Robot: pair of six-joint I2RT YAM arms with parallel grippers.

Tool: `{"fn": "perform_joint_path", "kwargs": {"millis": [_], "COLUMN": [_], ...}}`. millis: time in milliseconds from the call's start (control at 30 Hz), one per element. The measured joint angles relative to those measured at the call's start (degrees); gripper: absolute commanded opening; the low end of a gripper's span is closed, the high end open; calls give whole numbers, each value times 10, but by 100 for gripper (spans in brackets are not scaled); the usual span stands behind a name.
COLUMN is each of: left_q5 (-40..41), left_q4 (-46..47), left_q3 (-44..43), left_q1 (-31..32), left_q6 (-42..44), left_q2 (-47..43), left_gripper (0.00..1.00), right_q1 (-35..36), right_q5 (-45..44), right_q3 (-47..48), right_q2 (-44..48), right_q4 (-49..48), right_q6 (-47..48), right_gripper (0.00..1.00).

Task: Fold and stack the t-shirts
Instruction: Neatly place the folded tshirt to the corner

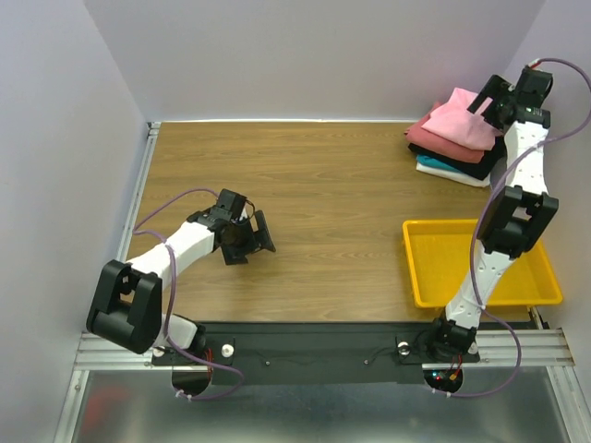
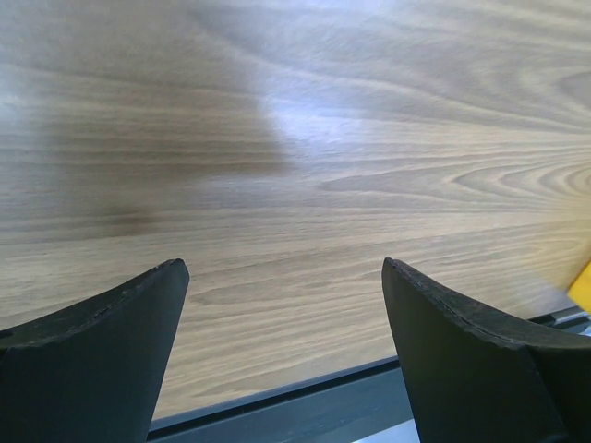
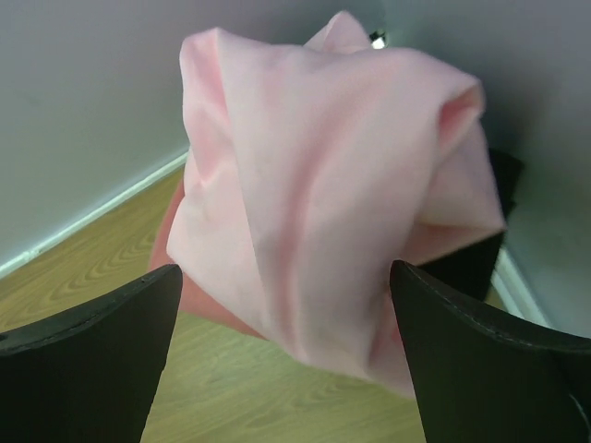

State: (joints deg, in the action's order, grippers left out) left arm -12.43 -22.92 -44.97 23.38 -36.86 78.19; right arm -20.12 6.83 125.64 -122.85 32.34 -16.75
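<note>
A stack of folded t-shirts sits at the table's far right corner: the light pink t-shirt (image 1: 454, 120) on top, then dusty red (image 1: 430, 140), black (image 1: 473, 166) and teal (image 1: 432, 167). My right gripper (image 1: 487, 106) is open above the pink shirt's right side. In the right wrist view the rumpled pink shirt (image 3: 323, 175) fills the space ahead of the open right gripper (image 3: 284, 268), with red cloth (image 3: 199, 309) and black cloth (image 3: 473, 263) under it. My left gripper (image 1: 253, 245) is open and empty over bare wood at centre left; it also shows in the left wrist view (image 2: 282, 263).
A yellow plastic tray (image 1: 420, 272) stands at the near right, beside the right arm's lower links; its corner shows in the left wrist view (image 2: 583, 282). Grey walls close in behind and right of the stack. A metal rail (image 1: 305, 346) runs along the near edge.
</note>
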Motion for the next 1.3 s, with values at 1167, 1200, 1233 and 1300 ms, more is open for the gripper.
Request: {"fn": "perform_joint_path", "kwargs": {"millis": [1167, 1200, 1233, 1300], "left_q5": [165, 170, 175, 181], "left_q4": [-35, -35, -35, -35], "left_q3": [-76, -76, -76, -76], "left_q1": [0, 0, 0, 0], "left_q6": [-16, -16, -17, -17], "left_q2": [-224, -229, -231, -234], "left_gripper": [99, 99, 99, 99], "right_q1": [346, 347, 347, 347], "right_q5": [41, 42, 43, 46], "right_q3": [-724, -721, -720, -709], "right_q2": [612, 617, 617, 607], "right_q4": [-43, -43, -43, -43], "right_q6": [-37, -37, -36, -36], "right_gripper": [100, 100, 100, 100]}}
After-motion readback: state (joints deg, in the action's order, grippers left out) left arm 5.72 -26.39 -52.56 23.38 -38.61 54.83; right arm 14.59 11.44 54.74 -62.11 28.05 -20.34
